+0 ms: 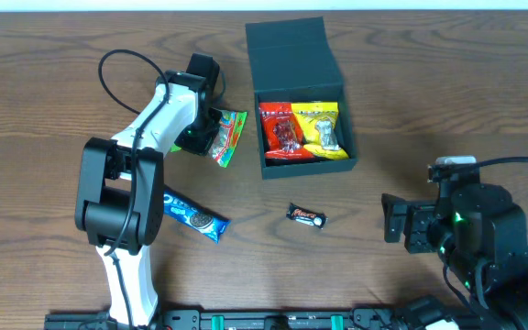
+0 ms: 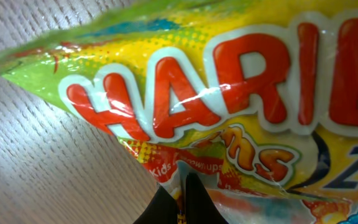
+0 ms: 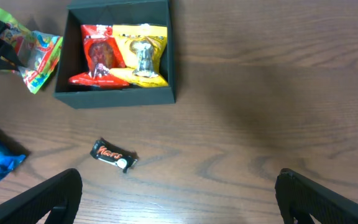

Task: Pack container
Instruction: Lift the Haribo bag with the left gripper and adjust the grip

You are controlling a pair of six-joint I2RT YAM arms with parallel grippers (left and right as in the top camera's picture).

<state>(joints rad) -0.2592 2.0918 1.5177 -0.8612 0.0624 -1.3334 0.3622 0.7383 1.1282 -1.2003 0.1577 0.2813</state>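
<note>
The dark teal-green container [image 1: 302, 66] stands open at the table's back middle, its lid flap leaning back. A red packet [image 1: 279, 130] and a yellow packet [image 1: 319, 126] lie inside; the container also shows in the right wrist view [image 3: 114, 99]. My left gripper [image 1: 207, 133] is shut on the edge of a green and yellow Haribo bag [image 1: 228, 137], just left of the container. The bag fills the left wrist view [image 2: 229, 99], with the fingertips [image 2: 184, 198] pinching it. My right gripper [image 3: 176, 196] is open and empty at the front right.
A Mars bar [image 1: 306, 216] lies in front of the container, also in the right wrist view [image 3: 112, 155]. A blue Oreo packet [image 1: 193, 216] lies at the front left by the left arm's base.
</note>
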